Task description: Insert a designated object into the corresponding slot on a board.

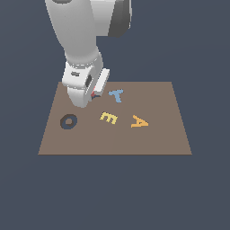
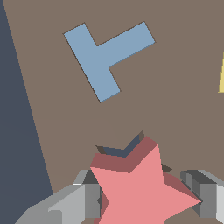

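The pink-red star point(image 2: 142, 190) sits between the two grey fingers point(image 2: 87, 199) of the tool point(image 2: 144, 201), which is closed onto it from either side. In the wrist view the star hangs partly over the dark navy star-shaped slot point(image 2: 116, 151), of which only a thin edge shows past the star's points; the star's raised sides are visible, so it is not lying flush in the recess. In the exterior view just a sliver of red point(image 1: 95, 94) shows under the tool point(image 1: 92, 95), low over the brown board point(image 1: 157, 134).

Taking the star as landmark: the blue T-shaped piece point(image 1: 116, 94) lies flat on the board just beside it, toward the exterior view's right. The yellow E point(image 1: 108, 117) lies nearer the camera than the star and slightly to that same side, and the orange A point(image 1: 139, 121) lies beyond the E, well apart from the star. The dark ring-shaped O recess point(image 1: 68, 121) sits nearer the camera and toward the exterior view's left of the star. The white arm point(image 1: 81, 40) rises steeply above the star and out of the picture.
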`<state>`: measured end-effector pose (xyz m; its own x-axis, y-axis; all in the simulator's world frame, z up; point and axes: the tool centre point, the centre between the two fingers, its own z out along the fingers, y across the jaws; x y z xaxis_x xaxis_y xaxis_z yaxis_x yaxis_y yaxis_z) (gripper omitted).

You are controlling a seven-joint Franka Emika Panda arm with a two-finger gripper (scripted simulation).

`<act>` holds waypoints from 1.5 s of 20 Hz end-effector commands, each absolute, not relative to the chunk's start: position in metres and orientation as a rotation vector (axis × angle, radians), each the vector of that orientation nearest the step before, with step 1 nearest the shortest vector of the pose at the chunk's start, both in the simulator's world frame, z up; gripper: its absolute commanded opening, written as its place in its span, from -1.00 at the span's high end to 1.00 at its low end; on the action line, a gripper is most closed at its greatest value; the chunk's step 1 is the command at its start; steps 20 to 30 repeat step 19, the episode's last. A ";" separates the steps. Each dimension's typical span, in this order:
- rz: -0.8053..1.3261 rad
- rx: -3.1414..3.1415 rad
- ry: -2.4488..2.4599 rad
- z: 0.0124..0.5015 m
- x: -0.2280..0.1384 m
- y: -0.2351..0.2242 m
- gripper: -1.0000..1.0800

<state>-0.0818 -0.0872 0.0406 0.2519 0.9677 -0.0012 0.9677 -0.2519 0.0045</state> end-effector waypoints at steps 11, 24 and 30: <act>0.003 2.480 1.921 0.031 -0.081 -0.086 -0.92; 0.003 2.480 1.921 0.031 -0.081 -0.086 -0.92; 0.003 2.480 1.921 0.031 -0.081 -0.086 -0.92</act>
